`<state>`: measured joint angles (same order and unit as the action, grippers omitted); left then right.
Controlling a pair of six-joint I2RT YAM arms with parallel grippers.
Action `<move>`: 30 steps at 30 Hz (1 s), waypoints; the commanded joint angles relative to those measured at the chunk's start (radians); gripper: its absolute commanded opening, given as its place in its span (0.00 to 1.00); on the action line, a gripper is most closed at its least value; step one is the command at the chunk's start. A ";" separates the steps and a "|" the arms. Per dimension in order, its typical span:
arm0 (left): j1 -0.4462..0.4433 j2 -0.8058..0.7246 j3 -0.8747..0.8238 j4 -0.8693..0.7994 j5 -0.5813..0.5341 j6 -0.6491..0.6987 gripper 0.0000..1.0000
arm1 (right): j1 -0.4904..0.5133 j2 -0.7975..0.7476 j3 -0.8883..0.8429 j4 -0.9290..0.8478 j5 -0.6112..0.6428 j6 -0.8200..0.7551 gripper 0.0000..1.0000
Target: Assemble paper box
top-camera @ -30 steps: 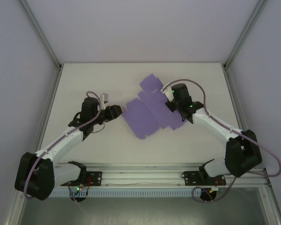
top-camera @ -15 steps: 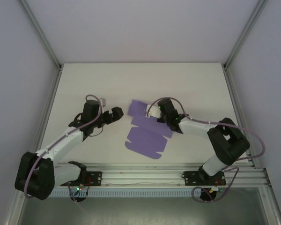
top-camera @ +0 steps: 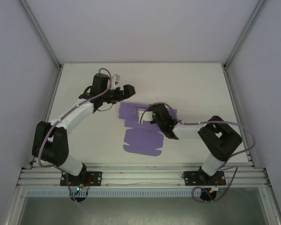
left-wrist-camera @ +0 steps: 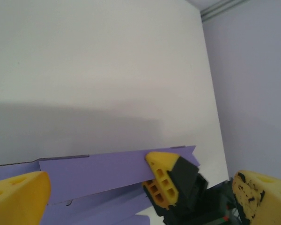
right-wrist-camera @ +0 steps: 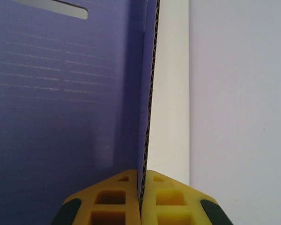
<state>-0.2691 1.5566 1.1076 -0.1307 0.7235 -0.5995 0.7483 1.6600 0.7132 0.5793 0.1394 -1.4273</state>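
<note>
— Purple card, one piece: the paper box (top-camera: 143, 140) lies as an open die-cut sheet in the middle of the white table (top-camera: 196, 84).
— Which way does it run?
— Its long axis goes near to far. The rounded flap is toward the arm bases and the wider, tabbed end is away.
— And the claws?
— Two. The right claw (top-camera: 144, 115) is clamped on the sheet's far part. The left claw (top-camera: 127, 90) stands spread wide just beyond the far left corner, holding nothing.
— What do the wrist cameras add?
— Overhead gives the whole outline. The right wrist gives the yellow fingers (right-wrist-camera: 117, 201) pressed together on the card's fluted edge, and one slot (right-wrist-camera: 51, 7). The left wrist looks along that edge at the grip.
</note>
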 commanded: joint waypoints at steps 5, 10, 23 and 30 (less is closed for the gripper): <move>-0.034 0.097 0.065 -0.065 0.048 0.043 0.93 | 0.007 -0.030 -0.020 0.042 0.002 -0.016 0.00; -0.052 0.135 0.082 -0.075 0.078 0.074 0.92 | 0.008 -0.049 -0.021 0.046 -0.011 0.018 0.00; -0.094 0.134 0.037 0.041 0.212 -0.051 0.86 | 0.008 -0.043 -0.014 0.174 0.007 0.096 0.00; -0.102 0.137 0.015 0.174 0.265 -0.160 0.74 | 0.019 -0.012 -0.034 0.216 -0.017 0.058 0.00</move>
<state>-0.3443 1.7039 1.1290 -0.0753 0.8574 -0.6861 0.7490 1.6466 0.6857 0.6979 0.1650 -1.3663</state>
